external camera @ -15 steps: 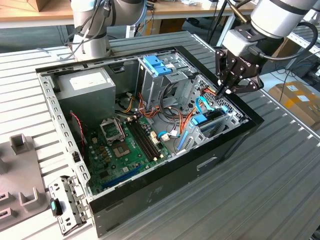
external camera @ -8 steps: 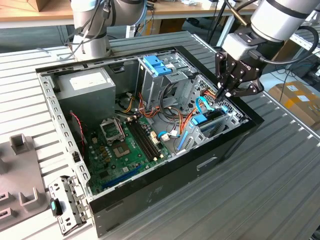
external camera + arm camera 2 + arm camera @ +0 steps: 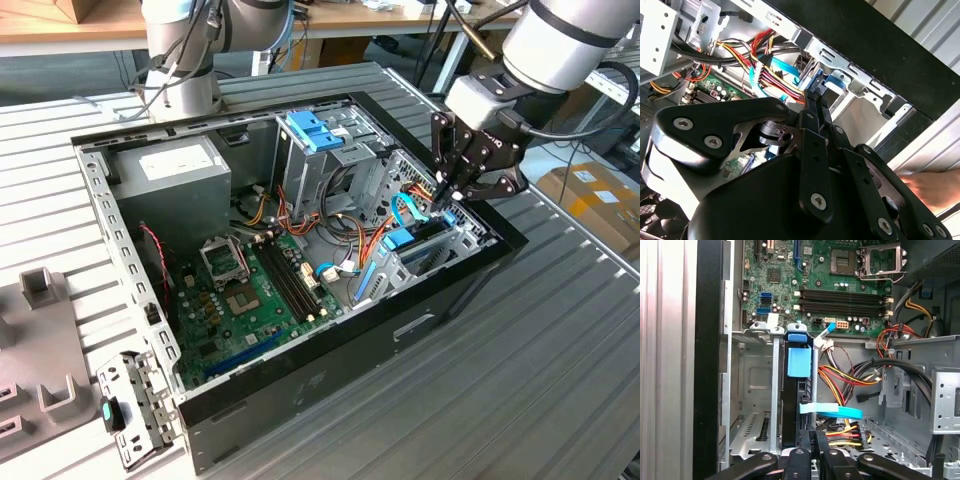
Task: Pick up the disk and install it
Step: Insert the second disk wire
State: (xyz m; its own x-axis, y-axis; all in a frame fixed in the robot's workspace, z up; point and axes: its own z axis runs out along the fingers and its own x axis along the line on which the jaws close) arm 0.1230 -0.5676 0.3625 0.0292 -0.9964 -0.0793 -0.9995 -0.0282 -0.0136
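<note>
The disk [image 3: 400, 240] stands on edge in the metal drive bay [image 3: 755, 390] at the corner of the open computer case on the exterior view's right. Its light blue carrier [image 3: 799, 362] faces up, and its dark body [image 3: 790, 415] sits between the bay's walls. My gripper [image 3: 447, 193] reaches down into that corner from above. The fingers [image 3: 812, 120] are shut together, and their tips [image 3: 810, 442] rest at the end of the disk by the blue carrier [image 3: 825, 82]. I cannot see anything clamped between them.
Red, yellow and orange cables [image 3: 840, 380] and a blue ribbon [image 3: 832, 410] run right beside the disk. The motherboard [image 3: 250, 290], grey power-supply box [image 3: 170, 170] and tall cage with blue latch [image 3: 315, 130] fill the case. A hand [image 3: 935, 187] rests outside the case wall.
</note>
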